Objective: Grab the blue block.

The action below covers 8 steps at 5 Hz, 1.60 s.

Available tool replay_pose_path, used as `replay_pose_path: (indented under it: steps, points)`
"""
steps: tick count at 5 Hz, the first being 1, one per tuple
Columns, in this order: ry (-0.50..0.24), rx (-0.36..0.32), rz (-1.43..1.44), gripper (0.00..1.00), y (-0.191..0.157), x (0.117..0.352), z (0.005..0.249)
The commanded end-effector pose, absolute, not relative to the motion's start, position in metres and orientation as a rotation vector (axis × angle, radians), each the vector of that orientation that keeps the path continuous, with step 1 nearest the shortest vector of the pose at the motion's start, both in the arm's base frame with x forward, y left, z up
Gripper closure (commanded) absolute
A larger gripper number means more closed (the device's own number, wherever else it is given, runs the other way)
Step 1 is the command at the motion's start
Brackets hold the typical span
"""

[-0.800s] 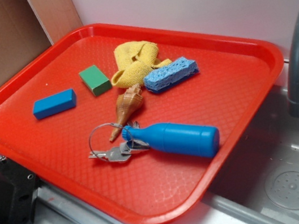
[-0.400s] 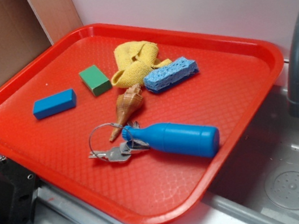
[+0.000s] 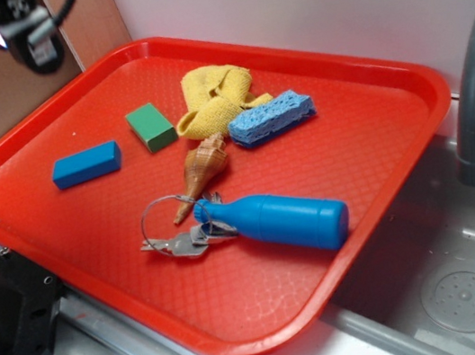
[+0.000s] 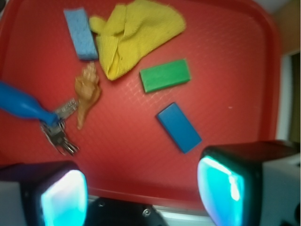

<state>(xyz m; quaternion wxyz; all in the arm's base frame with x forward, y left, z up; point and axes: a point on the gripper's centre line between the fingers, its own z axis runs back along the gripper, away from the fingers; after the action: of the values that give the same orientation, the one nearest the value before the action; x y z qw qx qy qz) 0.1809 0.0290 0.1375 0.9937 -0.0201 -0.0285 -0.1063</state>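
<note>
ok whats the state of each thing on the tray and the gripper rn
gripper: open, above the tray, holding nothing
blue block: lying flat, free, not gripped
green block: lying flat, apart from the blue block
yellow cloth: crumpled
sponge: lying flat against the cloth
shell: on its side
blue bottle: tipped over, lying on its side
keys: lying flat at the bottle's neck
red tray: flat, holding everything

The exterior view looks obliquely down across the whole red tray [image 3: 388, 207] from its front corner, while the wrist view looks nearly straight down between the fingers [image 4: 63, 197], closer, sharing the tray's objects.
</note>
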Motion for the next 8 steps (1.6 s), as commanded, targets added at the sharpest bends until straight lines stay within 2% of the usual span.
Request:
replay_pose_path:
  steps: [1,2,3,4,5,6,8]
  points:
    - [-0.122,-0.015,-0.333,0.0,0.069,0.177,0.099]
    - [-0.082,-0.04,-0.368,0.0,0.072,0.184,0.066]
    - [-0.031,0.03,-0.458,0.0,0.061,0.19,0.032]
    - [0.005,0.103,-0.499,0.76,0.051,0.18,0.022]
    - [-0.009,0.102,-0.484,1.0,0.051,0.176,0.03]
    - [-0.053,0.082,-0.467,1.0,0.044,0.181,0.067]
    - [-0.075,0.089,-0.322,1.0,0.005,0.177,0.167]
